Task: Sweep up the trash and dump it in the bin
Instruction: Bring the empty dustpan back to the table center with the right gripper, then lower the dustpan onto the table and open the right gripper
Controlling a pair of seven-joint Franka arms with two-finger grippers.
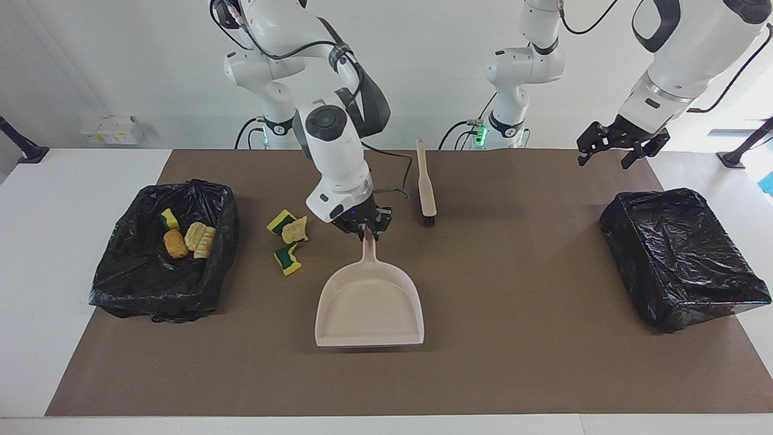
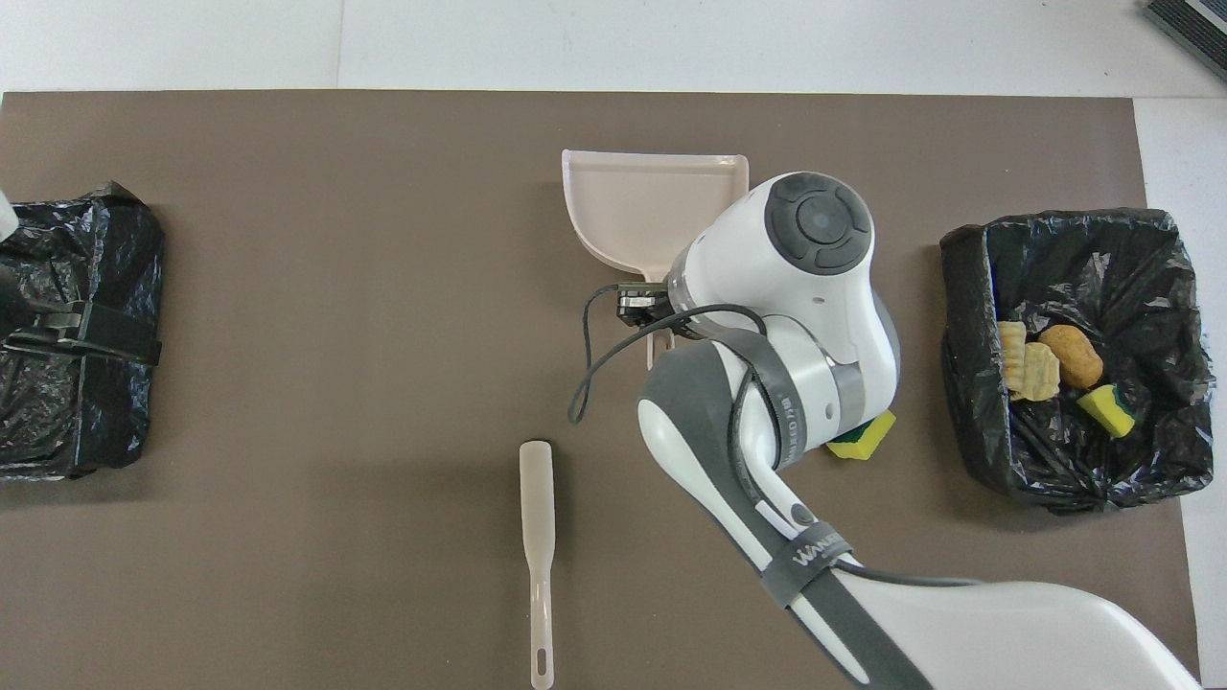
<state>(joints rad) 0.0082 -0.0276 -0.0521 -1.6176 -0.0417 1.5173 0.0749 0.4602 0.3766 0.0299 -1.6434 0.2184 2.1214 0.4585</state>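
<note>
My right gripper [image 1: 364, 229] is shut on the handle of the beige dustpan [image 1: 369, 308], whose empty pan lies level, low over the middle of the mat, its mouth pointing away from the robots. In the overhead view the right arm covers the handle; the dustpan [image 2: 637, 206] shows above the right gripper [image 2: 644, 307]. Three trash scraps [image 1: 287, 241] lie on the mat between dustpan and bin [image 1: 130, 266]. Inside the bin [image 2: 968, 316] lie four more pieces [image 1: 187, 235]. One sponge scrap [image 2: 863, 439] peeks from under the arm. My left gripper [image 1: 603, 158] hangs open and waits.
The beige brush [image 1: 426, 187] lies on the mat nearer to the robots, bristles toward the dustpan; overhead it is the brush [image 2: 538, 537]. A second black-bagged box [image 1: 682, 260] sits at the left arm's end, below the left gripper [image 2: 105, 333].
</note>
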